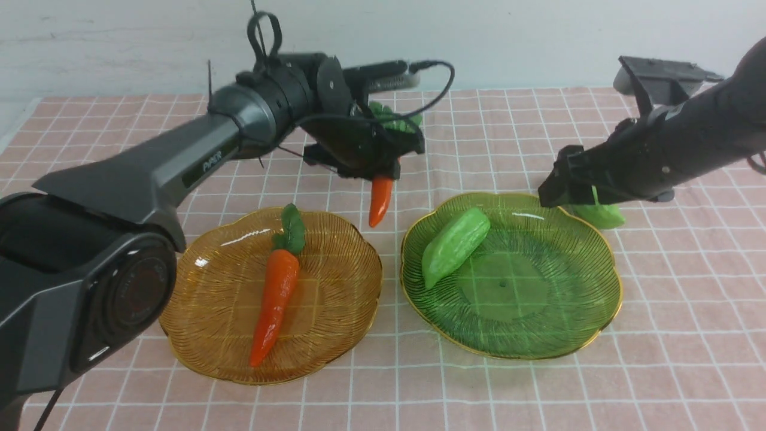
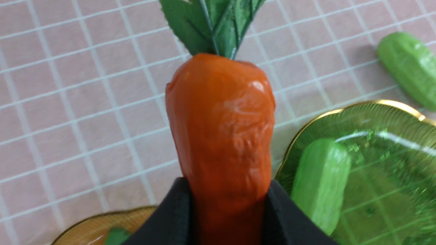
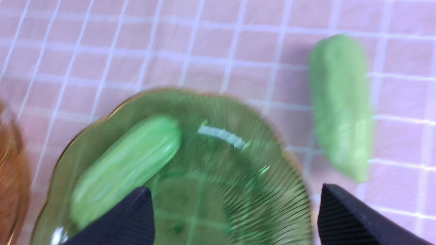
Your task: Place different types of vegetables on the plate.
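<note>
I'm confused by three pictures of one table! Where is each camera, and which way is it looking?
Front view: between the arms, facing forward over the table; left arm and right arm show.
Left wrist view: on the left arm, looking along the left claw at its held carrot.
Right wrist view: on the right arm, looking down past the open right claw.
Shared: both wrist views show the green plate and the gourd in it.
</note>
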